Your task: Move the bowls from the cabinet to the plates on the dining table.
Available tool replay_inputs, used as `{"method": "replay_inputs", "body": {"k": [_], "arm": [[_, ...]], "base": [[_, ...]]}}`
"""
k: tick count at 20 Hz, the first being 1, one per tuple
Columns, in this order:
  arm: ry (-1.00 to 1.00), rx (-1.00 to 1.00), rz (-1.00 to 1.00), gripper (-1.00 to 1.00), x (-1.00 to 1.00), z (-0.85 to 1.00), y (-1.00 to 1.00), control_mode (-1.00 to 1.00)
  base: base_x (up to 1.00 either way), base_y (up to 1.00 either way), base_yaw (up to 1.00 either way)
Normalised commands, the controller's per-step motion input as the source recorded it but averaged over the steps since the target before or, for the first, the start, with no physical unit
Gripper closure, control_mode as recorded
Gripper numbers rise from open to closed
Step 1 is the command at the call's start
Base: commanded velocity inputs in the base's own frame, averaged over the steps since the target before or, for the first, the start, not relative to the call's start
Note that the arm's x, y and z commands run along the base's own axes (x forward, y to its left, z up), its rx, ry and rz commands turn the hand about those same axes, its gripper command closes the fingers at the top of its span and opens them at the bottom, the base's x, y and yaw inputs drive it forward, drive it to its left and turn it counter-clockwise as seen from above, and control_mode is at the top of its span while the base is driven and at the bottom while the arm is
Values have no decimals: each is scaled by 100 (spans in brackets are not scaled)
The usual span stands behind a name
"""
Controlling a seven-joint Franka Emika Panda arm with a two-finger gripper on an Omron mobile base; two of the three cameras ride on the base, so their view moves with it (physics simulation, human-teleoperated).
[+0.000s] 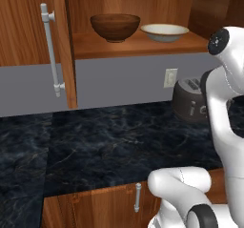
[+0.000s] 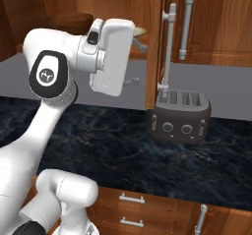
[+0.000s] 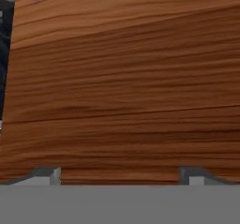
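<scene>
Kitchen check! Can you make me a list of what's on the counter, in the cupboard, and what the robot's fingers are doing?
Surface: black marble counter, bare apart from the toaster.
Job's things: dark-brown bowl and cream bowl stand side by side on the shelf of the open cabinet; the brown one is to the left in the left base view.
Clutter: grey toaster on the counter against the wall.
Fingers: two tips spread apart, nothing between them, facing a wooden panel close up.
Cables: nothing seen.
Surroundings: grey wall with an outlet, silver door handle, low cabinets with drawers.
</scene>
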Motion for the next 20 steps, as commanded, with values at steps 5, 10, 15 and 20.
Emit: {"method": "replay_inputs", "body": {"k": [5,10,15,20], "arm": [[0,0,0,-100,0,-11,-46,-100],[-7,1,0,-100,-10,6,5,-100],[-10,1,3,-100,-39,11,57,-100],[-10,4,5,-100,-28,0,87,-100]], "base": [[0,0,0],[0,0,0],[0,0,0],[0,0,0]]}}
